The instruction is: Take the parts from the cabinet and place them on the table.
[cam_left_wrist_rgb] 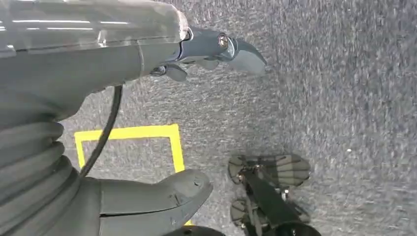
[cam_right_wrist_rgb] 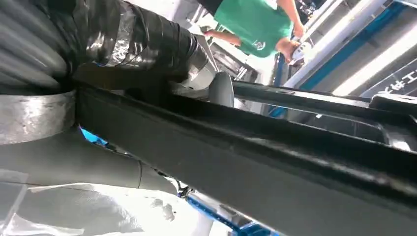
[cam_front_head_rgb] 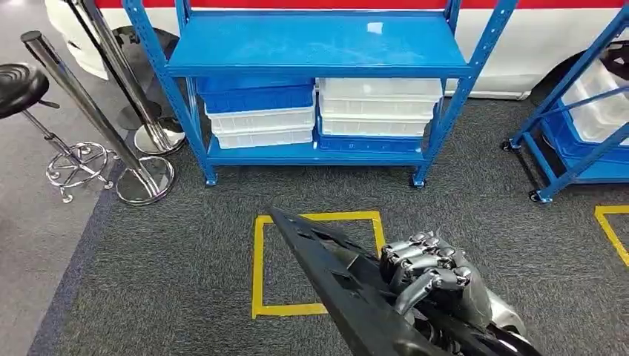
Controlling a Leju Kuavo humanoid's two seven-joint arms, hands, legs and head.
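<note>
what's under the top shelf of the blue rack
Under the top shelf of the blue rack, two stacks of bins sit on the bottom shelf: white bins under a blue one, and white bins over a blue one. Their contents are hidden.

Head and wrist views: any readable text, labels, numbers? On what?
None legible.
Dark sign: white characters, cut off and blurred.
Green shirt: pale logo, too blurred.
Yellow tape square: no text.
Black part in the right hand: no marking visible.
</note>
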